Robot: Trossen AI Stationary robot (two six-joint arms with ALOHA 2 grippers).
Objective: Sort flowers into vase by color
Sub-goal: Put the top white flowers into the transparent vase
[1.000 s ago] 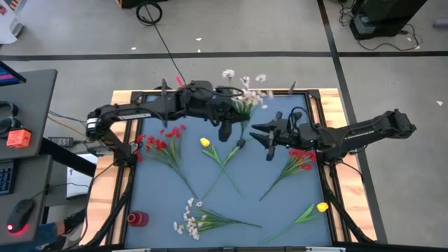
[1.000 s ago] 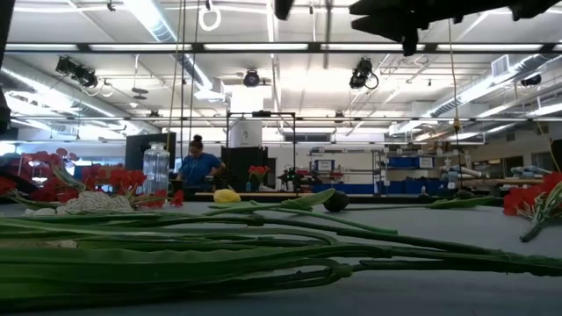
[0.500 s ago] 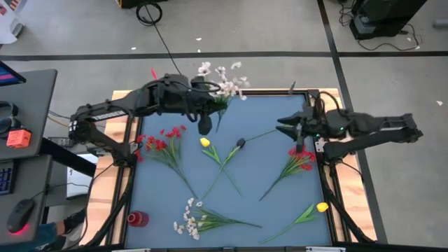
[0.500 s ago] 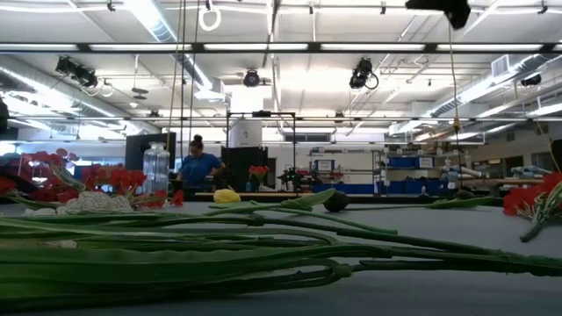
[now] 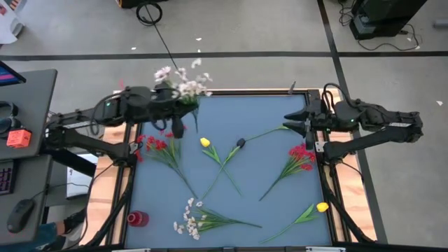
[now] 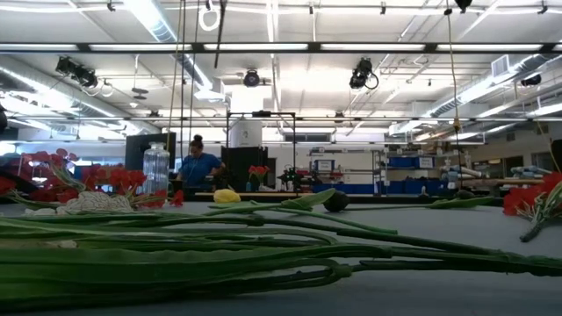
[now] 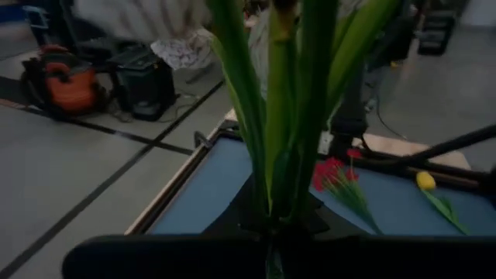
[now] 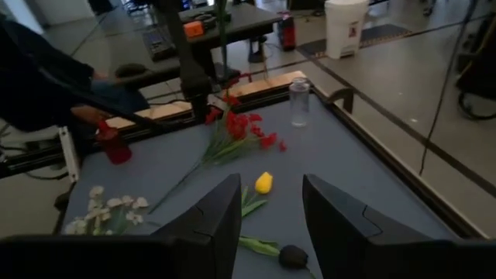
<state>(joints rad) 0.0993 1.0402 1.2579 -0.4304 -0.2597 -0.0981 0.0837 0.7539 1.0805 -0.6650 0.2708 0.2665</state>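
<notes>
A white-blossomed sprig (image 5: 183, 85) is lifted off the desk (image 5: 266, 210) at its far left corner, its blossoms hanging past the wooden rim over the floor, its green stems clamped in the left end effector (image 5: 176, 120); the left wrist view shows those smooth, strap-like stems (image 7: 283, 108) rising straight up from between the fingers. The rest of the flowers lie flat on the blue matte desk surface. There are two red-blossomed sprigs, one (image 5: 159, 143) just beside the left end effector near the left edge and one (image 5: 299, 157) near the right edge. There are two yellow tulip-like buds, one (image 5: 205, 142) toward the middle and one (image 5: 322, 206) at the near right corner. A single dark, rounded bud (image 5: 240, 143) sits mid-desk, its long stem running toward the near left. A second white sprig (image 5: 189, 218) lies along the near edge, its small blossoms bunched in clusters. The stems of the middle flowers cross each other, leaving open blue surface along the far edge and at the centre right. A small red cup-like object (image 5: 137, 218) stands at the near left corner, and a clear bottle (image 8: 299, 101) stands by the left rim. The right end effector (image 5: 294, 124) hovers at the far right edge, its two dark fingers spread with nothing between them.
</notes>
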